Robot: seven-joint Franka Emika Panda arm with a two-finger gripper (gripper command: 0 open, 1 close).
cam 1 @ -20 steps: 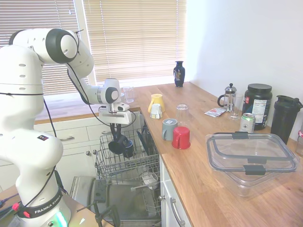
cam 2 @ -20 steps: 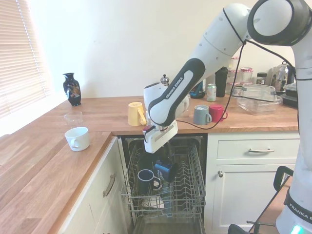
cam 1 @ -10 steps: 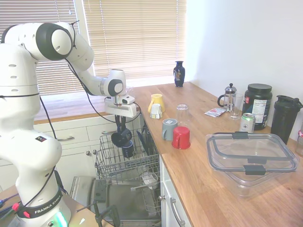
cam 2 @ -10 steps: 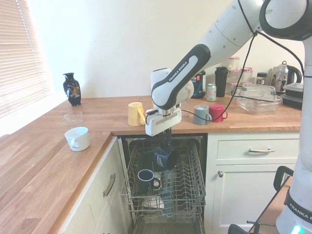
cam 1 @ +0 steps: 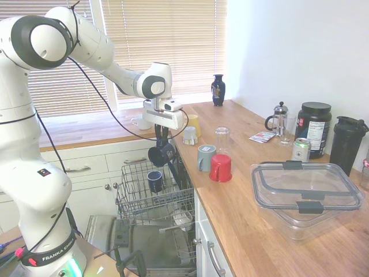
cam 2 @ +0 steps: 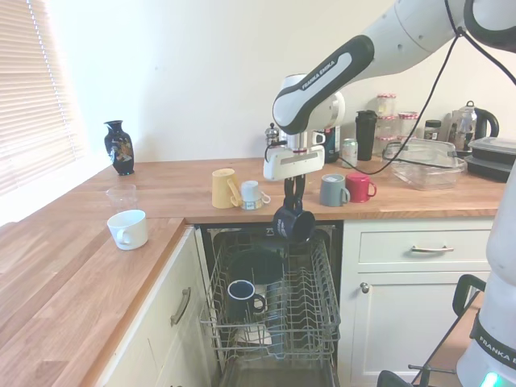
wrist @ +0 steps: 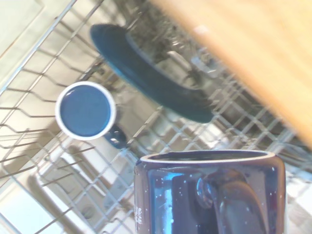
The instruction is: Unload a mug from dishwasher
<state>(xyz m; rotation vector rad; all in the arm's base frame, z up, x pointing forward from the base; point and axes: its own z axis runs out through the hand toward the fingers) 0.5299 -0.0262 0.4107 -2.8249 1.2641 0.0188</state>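
Note:
The dark navy mug (cam 1: 160, 154) hangs above the dishwasher's pulled-out wire rack (cam 1: 134, 203), level with the worktop edge. My gripper (cam 1: 164, 144) is shut on its handle, mouth tilted sideways. From the other side, the gripper (cam 2: 291, 203) holds the mug (cam 2: 293, 225) over the rack (cam 2: 316, 310). The wrist view shows the mug (wrist: 209, 195) close up with its handle facing the camera. The dishwasher door (cam 1: 144, 245) is dropped open.
A small blue mug (cam 2: 240, 296) and a dark plate (cam 2: 256, 266) stay in the rack. On the worktop edge stand a grey mug (cam 1: 206, 157), red mug (cam 1: 221, 168), yellow mug (cam 2: 224, 187) and small white mug (cam 2: 251, 194). A lidded plastic tub (cam 1: 305, 193) sits further right.
The gripper has risen out of the rack with the dark mug and moved toward the worktop edge. The small blue mug stayed in the rack.

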